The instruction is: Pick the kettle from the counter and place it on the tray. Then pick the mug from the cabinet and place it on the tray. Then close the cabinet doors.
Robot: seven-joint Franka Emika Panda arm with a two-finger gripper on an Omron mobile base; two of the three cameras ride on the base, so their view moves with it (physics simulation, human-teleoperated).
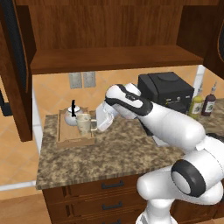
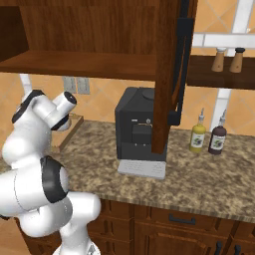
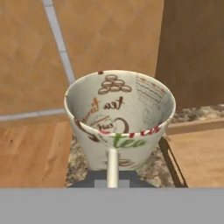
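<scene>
**Kettle and mug at the tray, cabinet open**

You have the kettle (image 1: 71, 116), squat and silvery with a thin black arched handle, standing upright on the wooden tray (image 1: 65, 139) at the left end of the speckled granite counter (image 1: 109, 153). The cream mug (image 1: 84, 123) is upright just beside the kettle, at the tray's right side; whether its base rests on the tray you cannot quite tell. In the hand view its mouth faces you, with brown and red lettering inside. The dark wood cabinet (image 1: 109, 59) above has both doors (image 1: 17, 65) swung open, its shelf bare.
</scene>
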